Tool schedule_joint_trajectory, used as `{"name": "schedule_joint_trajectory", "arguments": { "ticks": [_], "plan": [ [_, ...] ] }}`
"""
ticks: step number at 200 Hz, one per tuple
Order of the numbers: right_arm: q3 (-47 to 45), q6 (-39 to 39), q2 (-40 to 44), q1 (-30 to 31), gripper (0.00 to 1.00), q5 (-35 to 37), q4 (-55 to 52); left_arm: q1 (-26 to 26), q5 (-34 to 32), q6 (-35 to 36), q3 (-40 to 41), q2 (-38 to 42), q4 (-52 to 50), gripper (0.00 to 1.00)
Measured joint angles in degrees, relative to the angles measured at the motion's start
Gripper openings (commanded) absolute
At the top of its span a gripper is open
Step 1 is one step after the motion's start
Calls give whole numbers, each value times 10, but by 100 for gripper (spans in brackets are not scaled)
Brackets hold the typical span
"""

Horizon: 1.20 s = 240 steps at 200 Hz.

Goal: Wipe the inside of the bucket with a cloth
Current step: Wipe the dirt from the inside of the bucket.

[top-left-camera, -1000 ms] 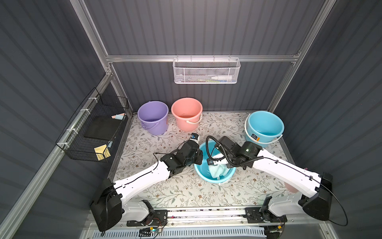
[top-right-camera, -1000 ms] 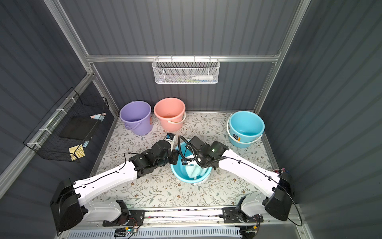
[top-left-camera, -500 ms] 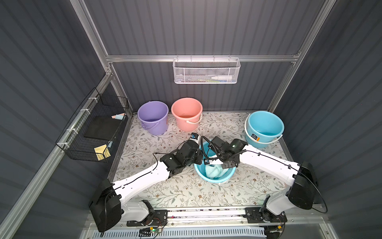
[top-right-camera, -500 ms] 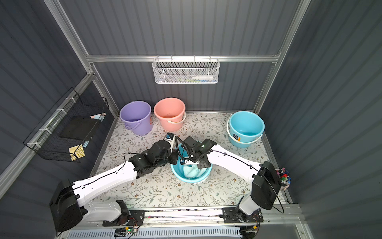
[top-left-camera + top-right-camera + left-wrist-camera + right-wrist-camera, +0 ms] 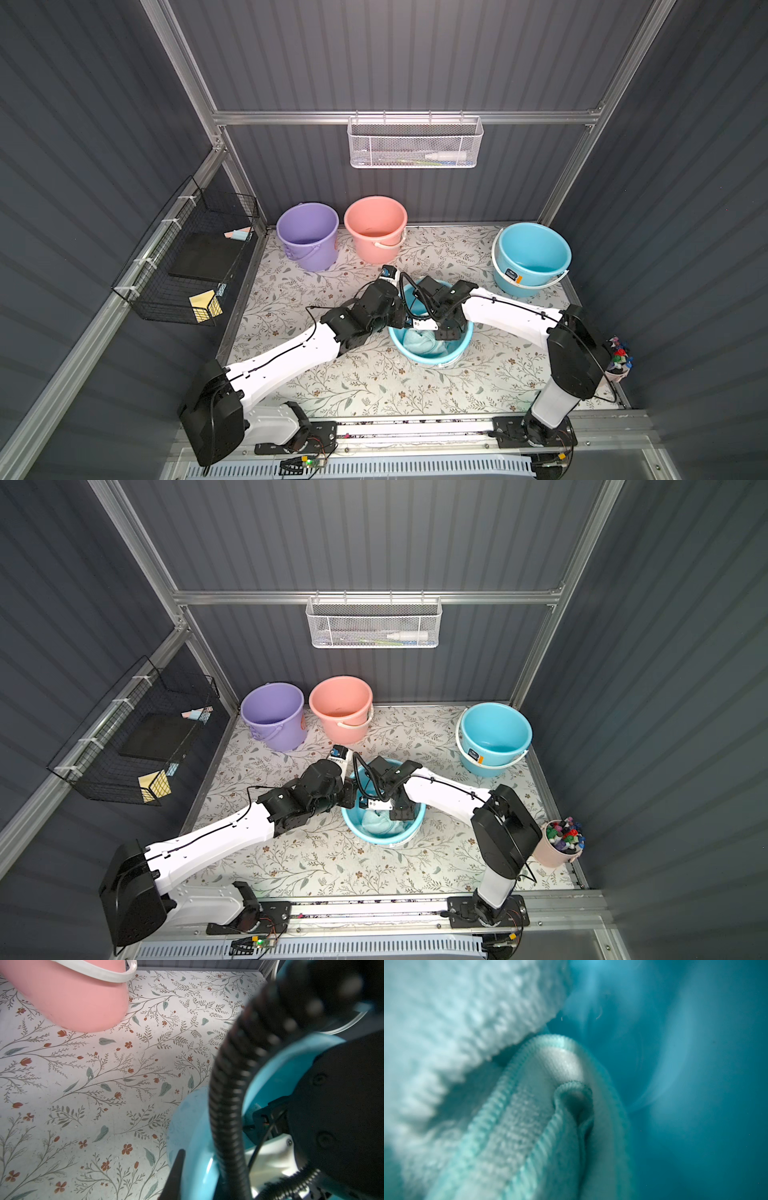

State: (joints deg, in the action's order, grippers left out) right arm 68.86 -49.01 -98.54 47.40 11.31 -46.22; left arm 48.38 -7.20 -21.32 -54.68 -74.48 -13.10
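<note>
- A small round bucket (image 5: 434,360) of bright blue plastic was seen upright on the flowered floor (image 5: 374,386), near its middle, with the mouth turned upward.
- The same bucket (image 5: 384,840) was shown in both top views with its far rim partly hidden.
- Its smooth outer wall (image 5: 193,1126) was shown close in the left wrist view.
- A pale aqua terry cloth (image 5: 419,340) was seen rumpled inside the bucket, low against the bottom, in both top views (image 5: 374,823).
- In the right wrist view, the cloth (image 5: 508,1126) was shown folded, its looped pile and ribbed hem lying against the blurred blue inner wall (image 5: 695,1084).
</note>
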Motion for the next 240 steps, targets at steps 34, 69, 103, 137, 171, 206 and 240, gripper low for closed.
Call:
{"name": "schedule_joint_trajectory", "arguments": {
  "ticks": [34, 69, 103, 137, 171, 206, 240],
  "plan": [
    [-14, 24, -14, -3, 0, -21, 34, -1, -5, -2, 0, 0, -8, 0],
    [-17, 42, 16, -5, 0, -37, 28, 0, -14, -2, -1, 0, -5, 0],
    [-18, 49, 98, -9, 0, -55, 6, 3, -31, -5, -13, 0, 6, 0],
    [-29, 51, 190, -3, 0, -71, 11, 12, -31, -7, -14, 7, 21, 0],
    [-30, 78, 265, -4, 0, -86, 1, 7, -61, -6, -13, 8, 7, 0],
    [-28, 185, 319, -2, 0, -98, -10, 5, -91, -6, -13, 9, -2, 0],
    [-3, 353, 332, 12, 0, -101, -36, 5, -115, -7, -13, 28, -9, 0]
  ]
}}
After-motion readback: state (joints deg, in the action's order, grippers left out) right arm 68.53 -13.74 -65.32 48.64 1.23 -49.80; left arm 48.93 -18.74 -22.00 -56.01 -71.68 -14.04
